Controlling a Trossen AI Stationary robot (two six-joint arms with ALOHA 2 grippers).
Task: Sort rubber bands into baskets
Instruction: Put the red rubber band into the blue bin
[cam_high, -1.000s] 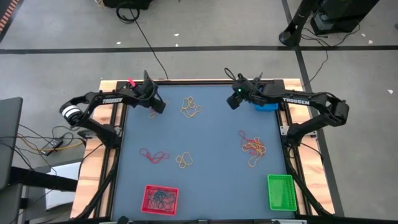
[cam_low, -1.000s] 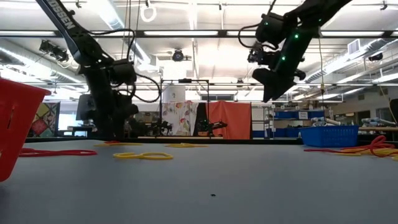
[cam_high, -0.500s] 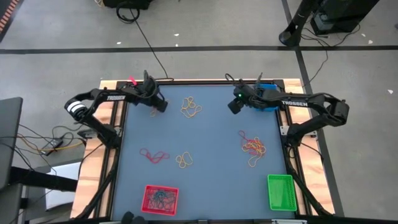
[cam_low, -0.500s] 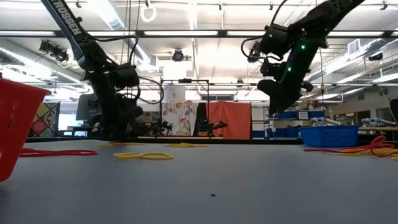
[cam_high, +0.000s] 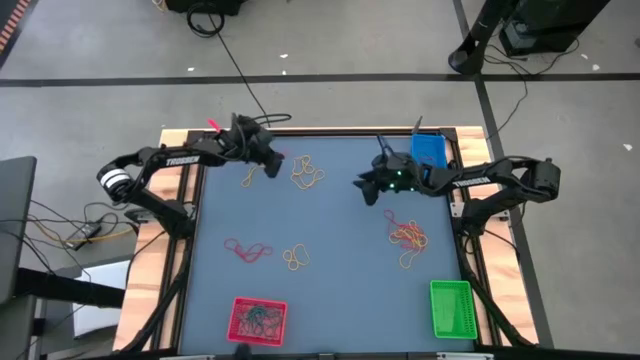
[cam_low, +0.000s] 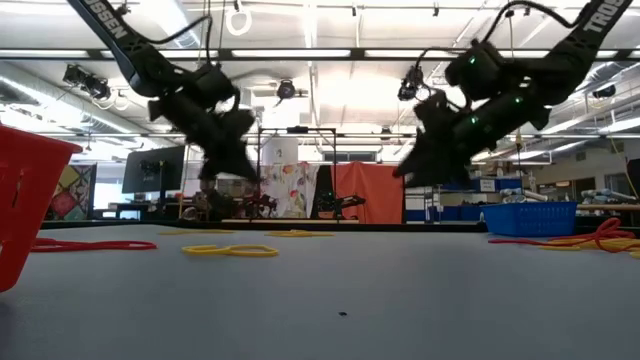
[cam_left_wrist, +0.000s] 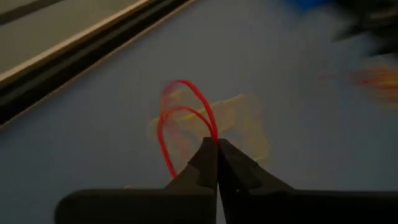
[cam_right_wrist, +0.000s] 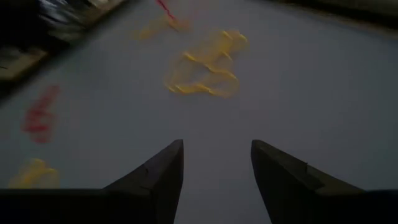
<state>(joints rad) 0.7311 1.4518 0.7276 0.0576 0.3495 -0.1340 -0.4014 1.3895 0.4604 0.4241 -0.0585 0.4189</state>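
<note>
The thin red rubber band (cam_left_wrist: 180, 115) pinched at the very tip of the left hand (cam_left_wrist: 217, 149) could slip free on the way across the counter (cam_high: 330, 230), since only a sliver of the loop sits between the clenched fingers and the red basket (cam_high: 258, 320) lies well apart at the near edge; a quick swing could fling it out, or let it drop onto the yellow bands (cam_high: 307, 172) just beside the left hand (cam_high: 270, 160). That hand is fully closed on the band, which hangs loose in front of it, raised off the counter. The right hand (cam_right_wrist: 216, 163) is half open and holds nothing, hovering over bare counter between the yellow cluster and the mixed orange-and-red pile (cam_high: 408, 238); coming down on that tangle, it could lift several colours at once. The blue basket (cam_high: 429, 150) sits at the far right corner, the green basket (cam_high: 451, 307) at the near right.
</note>
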